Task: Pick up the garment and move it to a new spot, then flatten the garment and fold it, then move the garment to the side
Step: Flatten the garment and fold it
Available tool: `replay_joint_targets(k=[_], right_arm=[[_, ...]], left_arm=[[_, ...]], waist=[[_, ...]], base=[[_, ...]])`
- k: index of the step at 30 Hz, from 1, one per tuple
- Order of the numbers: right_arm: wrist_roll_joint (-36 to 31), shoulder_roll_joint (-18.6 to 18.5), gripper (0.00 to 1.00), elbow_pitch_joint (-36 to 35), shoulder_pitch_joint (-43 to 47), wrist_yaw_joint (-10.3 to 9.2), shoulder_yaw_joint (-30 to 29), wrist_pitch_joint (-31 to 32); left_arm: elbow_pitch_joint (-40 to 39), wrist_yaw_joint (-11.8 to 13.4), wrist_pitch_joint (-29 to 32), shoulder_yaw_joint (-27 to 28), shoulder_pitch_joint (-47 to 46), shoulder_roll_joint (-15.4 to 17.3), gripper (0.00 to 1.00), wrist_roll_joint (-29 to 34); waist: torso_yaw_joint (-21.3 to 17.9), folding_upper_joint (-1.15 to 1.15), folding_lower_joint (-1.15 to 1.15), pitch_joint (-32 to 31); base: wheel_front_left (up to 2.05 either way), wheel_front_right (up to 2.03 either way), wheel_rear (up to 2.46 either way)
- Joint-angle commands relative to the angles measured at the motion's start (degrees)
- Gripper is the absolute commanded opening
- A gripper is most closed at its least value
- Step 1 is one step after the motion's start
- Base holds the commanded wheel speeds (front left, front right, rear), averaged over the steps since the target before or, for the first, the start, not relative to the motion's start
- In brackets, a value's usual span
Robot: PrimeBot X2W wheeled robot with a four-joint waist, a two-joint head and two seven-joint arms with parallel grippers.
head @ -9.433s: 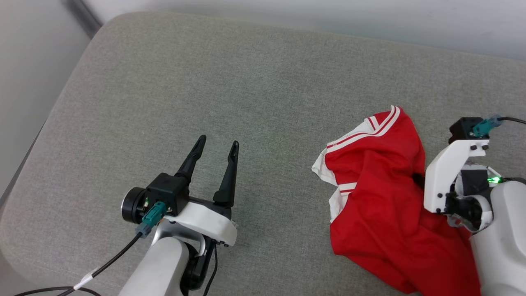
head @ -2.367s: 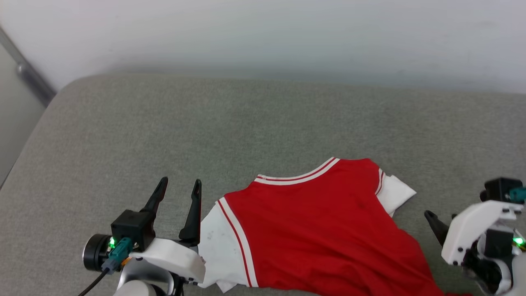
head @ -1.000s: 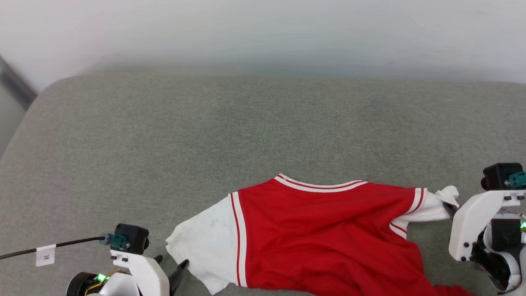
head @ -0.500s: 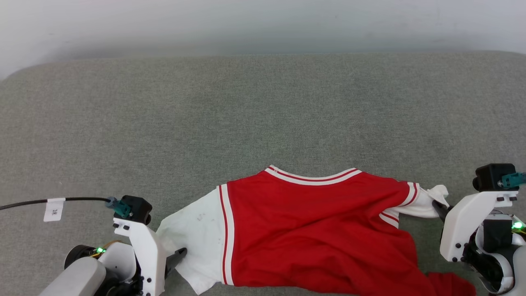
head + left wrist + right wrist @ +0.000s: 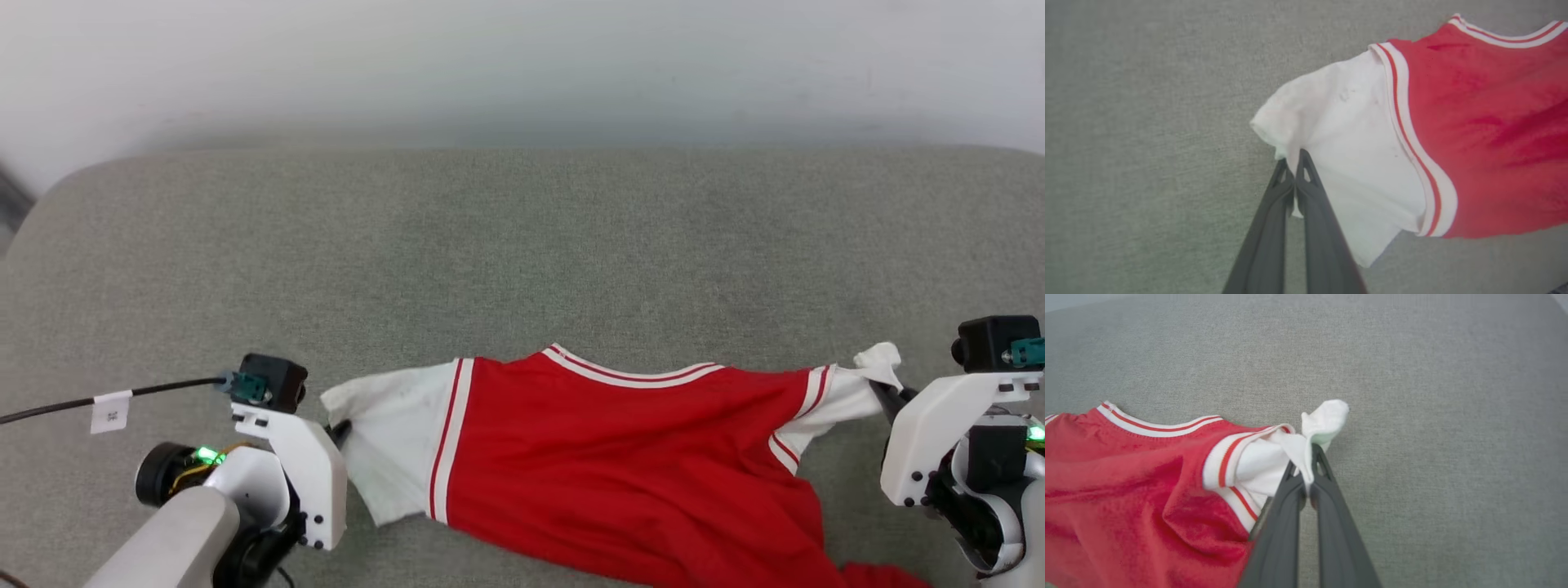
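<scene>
Garment [image 5: 620,474] gripped at both sleeves, spread along the near side of the grey fabric surface [image 5: 522,245].
We note the left pincer [image 5: 1292,159] closed on the edge of the left white sleeve [image 5: 1339,134] and the right pincer [image 5: 1310,457] closed on the bunched tip of the right white sleeve [image 5: 1261,461]. The red body spans left to right between them, with its striped collar toward the far side. The cloth is creased, and its hem runs off the near right of the head view.
</scene>
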Motion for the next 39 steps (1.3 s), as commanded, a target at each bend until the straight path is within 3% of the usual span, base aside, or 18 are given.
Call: replay_joint_targets(k=[1,9,22,29,39], right_arm=[[-0.47,-0.61,0.0,0.44,-1.04,-0.04,0.01,-0.76],[-1.52,-2.38,0.0,5.87,-8.31,-0.04,0.92,-5.47],[-2.79,-3.76,0.0,16.65,-32.32,-0.04,4.16,-10.92],[-5.07,-2.54,0.0,22.13,-48.58,-0.05,5.51,-14.58],[-10.65,-0.15,0.0,28.08,-68.74,-0.05,4.87,-24.36]], left_arm=[[-0.46,0.75,-1.31,0.4,-1.48,0.1,0.0,1.25],[0.28,2.09,-8.37,2.62,-11.6,-2.7,0.0,5.51],[18.12,-0.55,-18.91,5.98,-36.08,-9.97,0.0,8.27],[25.3,-1.51,-24.54,7.93,-49.95,-9.59,0.0,10.4],[31.19,-2.31,-32.89,9.71,-66.82,-8.15,0.0,13.34]], waist=[[0.55,0.0,0.0,-1.65],[1.47,0.0,0.0,-5.18],[0.78,0.0,0.0,-0.3],[-0.38,0.0,0.0,7.0],[-1.35,0.0,0.0,15.31]], base=[[0.0,0.0,0.0],[0.0,0.0,0.0],[0.0,0.0,0.0],[0.0,0.0,0.0],[0.0,0.0,0.0]])
